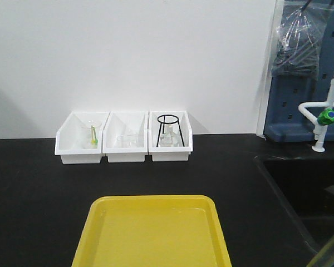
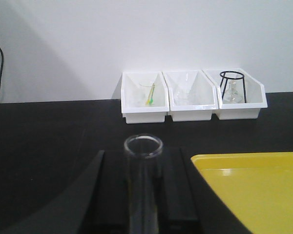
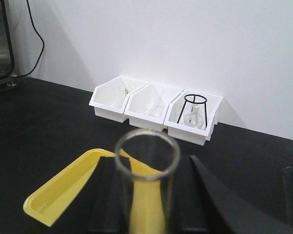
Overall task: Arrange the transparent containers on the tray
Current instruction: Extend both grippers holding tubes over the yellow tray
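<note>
In the left wrist view a slim clear transparent container (image 2: pixel 143 187) stands upright, with my left gripper (image 2: pixel 144 161) shut on it; its round rim pokes above the black fingers (image 2: pixel 112 195). The yellow tray (image 2: pixel 244 158) lies just to its right. In the right wrist view my right gripper (image 3: pixel 149 168) is shut on another upright transparent container (image 3: pixel 147 200), which hangs beside the tray (image 3: pixel 53 195). The front view shows the tray (image 1: pixel 100 219) with nothing on it. Only my right gripper shows in that view.
Three white bins (image 1: pixel 125 156) line the back wall, holding small glassware and a black wire stand (image 1: pixel 170 129). A sink (image 1: pixel 300 183) with a white and green tap (image 1: pixel 325 117) sits at the right. The counter is black.
</note>
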You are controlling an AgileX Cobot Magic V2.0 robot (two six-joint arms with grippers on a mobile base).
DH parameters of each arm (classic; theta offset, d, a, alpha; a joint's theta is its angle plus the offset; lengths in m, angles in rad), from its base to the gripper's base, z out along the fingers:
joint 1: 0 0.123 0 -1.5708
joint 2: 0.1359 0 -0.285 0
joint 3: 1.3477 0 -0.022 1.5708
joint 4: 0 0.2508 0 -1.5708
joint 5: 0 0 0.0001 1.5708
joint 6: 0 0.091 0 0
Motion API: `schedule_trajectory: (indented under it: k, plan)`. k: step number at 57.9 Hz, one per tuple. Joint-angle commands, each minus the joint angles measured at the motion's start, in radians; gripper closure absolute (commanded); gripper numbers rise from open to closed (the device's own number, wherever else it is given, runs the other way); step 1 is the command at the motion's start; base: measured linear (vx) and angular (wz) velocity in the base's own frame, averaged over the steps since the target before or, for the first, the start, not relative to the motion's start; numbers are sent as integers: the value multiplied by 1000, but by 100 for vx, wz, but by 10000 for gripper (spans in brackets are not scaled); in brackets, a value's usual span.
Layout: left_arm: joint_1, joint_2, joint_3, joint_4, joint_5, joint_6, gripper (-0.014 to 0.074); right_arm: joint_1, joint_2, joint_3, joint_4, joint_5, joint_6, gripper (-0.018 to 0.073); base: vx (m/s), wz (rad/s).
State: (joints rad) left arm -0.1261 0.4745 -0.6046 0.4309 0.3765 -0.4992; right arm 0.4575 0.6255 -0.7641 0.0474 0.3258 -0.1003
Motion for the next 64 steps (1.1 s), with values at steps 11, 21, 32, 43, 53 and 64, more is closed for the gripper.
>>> schedule_trajectory:
  k: [11,21,32,43,53,64]
  plan:
    - [-4,4,-37,5,-70,-5,388,-7,-1,-30,-1,-87,-4,540,22,9]
    - [-4,4,-37,5,-70,-5,388,-7,-1,-30,-1,-87,-4,540,19,7]
    - [-4,4,-37,5,-70,-5,388,-7,-1,-30,-1,-87,-4,540,16,6]
    - [-4,4,-37,5,-70,-5,388,-7,-1,-30,-1,-87,-4,540,12,4]
    - [-4,4,-37,8,-81,-5,388,-7,-1,-30,-1,-87,-4,540,8,3]
    - [-4,4,-37,40,-165,-5,388,-7,-1,-30,-1,-90,-4,540,4,2]
